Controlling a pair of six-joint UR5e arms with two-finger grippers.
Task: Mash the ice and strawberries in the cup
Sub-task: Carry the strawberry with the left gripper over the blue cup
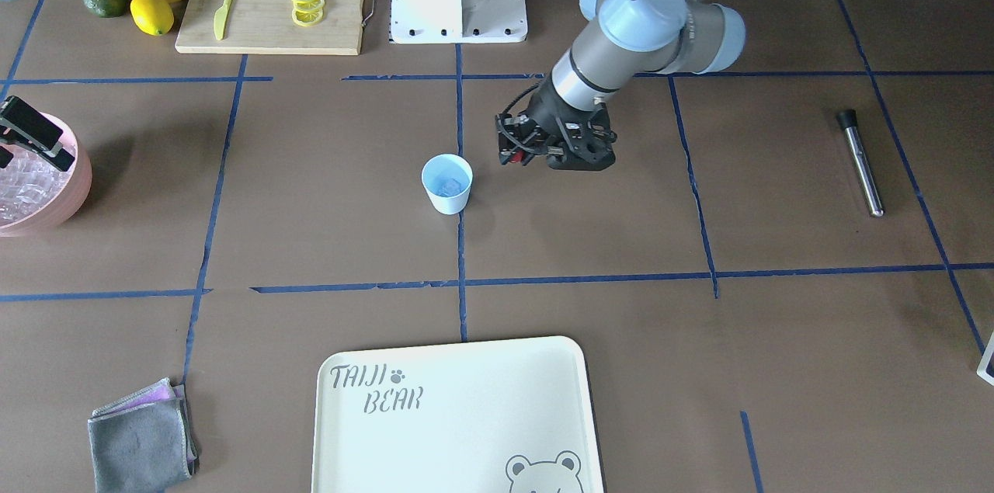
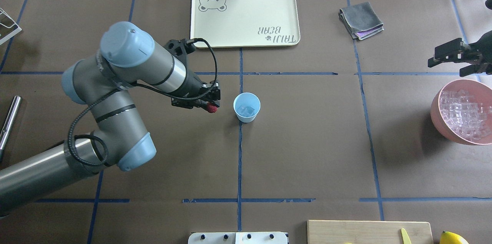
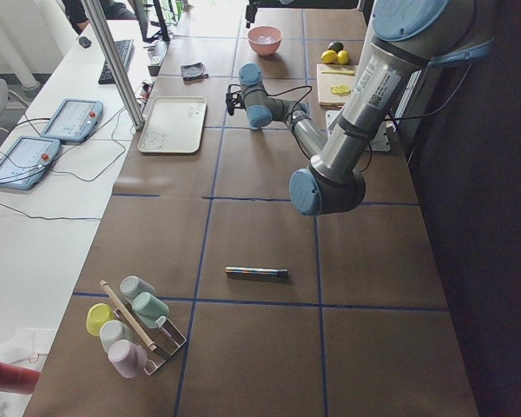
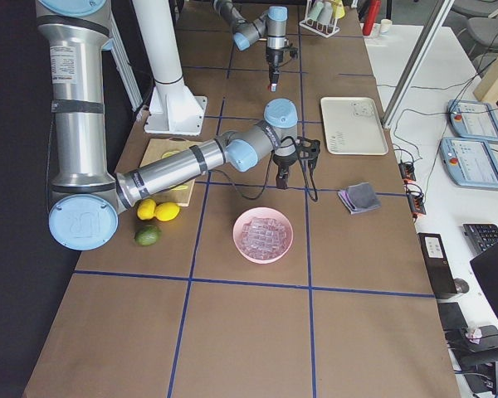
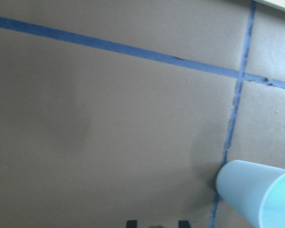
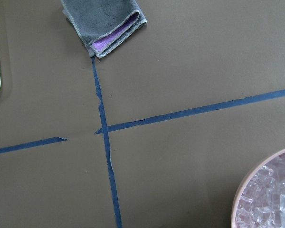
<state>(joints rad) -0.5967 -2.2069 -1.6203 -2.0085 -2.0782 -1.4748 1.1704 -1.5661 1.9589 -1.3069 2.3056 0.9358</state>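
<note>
On the bench, front-facing view: cup (image 1: 446,184) stood upright on a blue tape line, ice (image 1: 449,186) in its bottom. Left end effector (image 1: 514,155) hung just beside the cup, apart from it, with a red bit at its tips. Right end effector (image 1: 31,134) sat over the rim of a pink bowl (image 1: 74,198); it was spread wide open.

Overhead: left end effector was pinched narrow on the strawberry (image 2: 211,109), beside the cup and not over it. Ice lay inside the cup. More ice filled the bowl, well apart at the bench's end.

Left wrist: cup at lower right; fingertips (image 5: 131,223) at the bottom edge, a speck of green and red between them.

Right wrist: bowl rim with ice at one corner, folded cloth (image 6: 104,23) at the top, no fingers visible.
</note>
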